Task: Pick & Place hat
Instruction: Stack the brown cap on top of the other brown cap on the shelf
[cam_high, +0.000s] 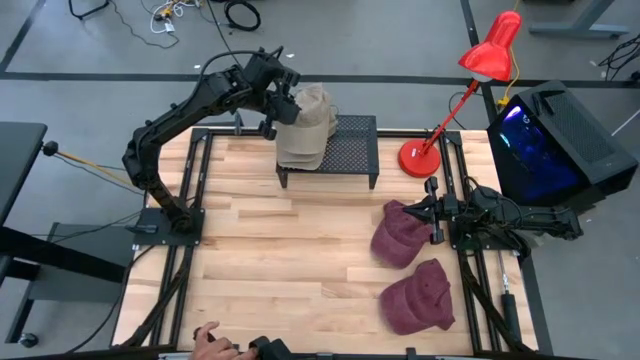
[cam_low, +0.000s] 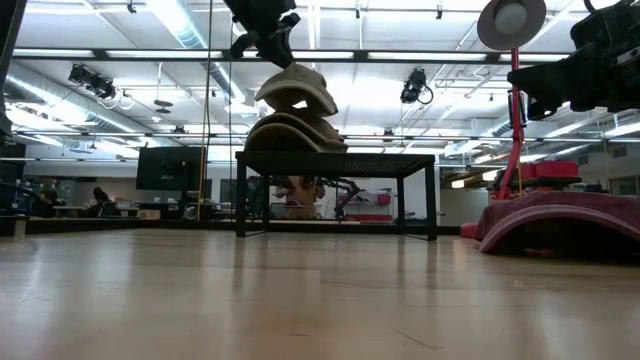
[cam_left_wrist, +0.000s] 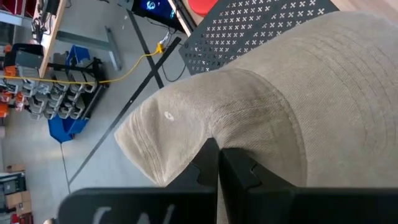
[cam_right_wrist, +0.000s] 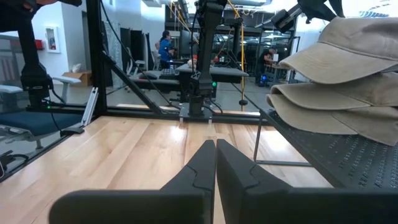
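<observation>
Several beige caps are stacked (cam_low: 290, 132) on a black perforated stand (cam_high: 350, 150) at the table's far side. My left gripper (cam_high: 283, 103) is above the stack, shut on the top beige cap (cam_low: 296, 90), which also shows in the right wrist view (cam_right_wrist: 348, 46). Two maroon caps lie on the table at the right, one (cam_high: 400, 236) farther and one (cam_high: 418, 297) nearer. My right gripper (cam_high: 432, 212) is shut and empty, well above the farther maroon cap's right edge. My left gripper pinches a fold of the top cap's crown (cam_left_wrist: 249, 134) between its two fingers. The fingers come from above, slanting down from the table's left (cam_low: 268, 38). The cap hangs tilted under the fingers, just over the stack. I cannot tell whether it still touches the cap below.
A red desk lamp (cam_high: 487, 55) stands with its base (cam_high: 419, 158) right of the stand. A black box with a blue screen (cam_high: 550, 140) is beyond the right edge. A person's hand (cam_high: 208, 340) is at the near edge. Bare wood lies in the table's middle and left.
</observation>
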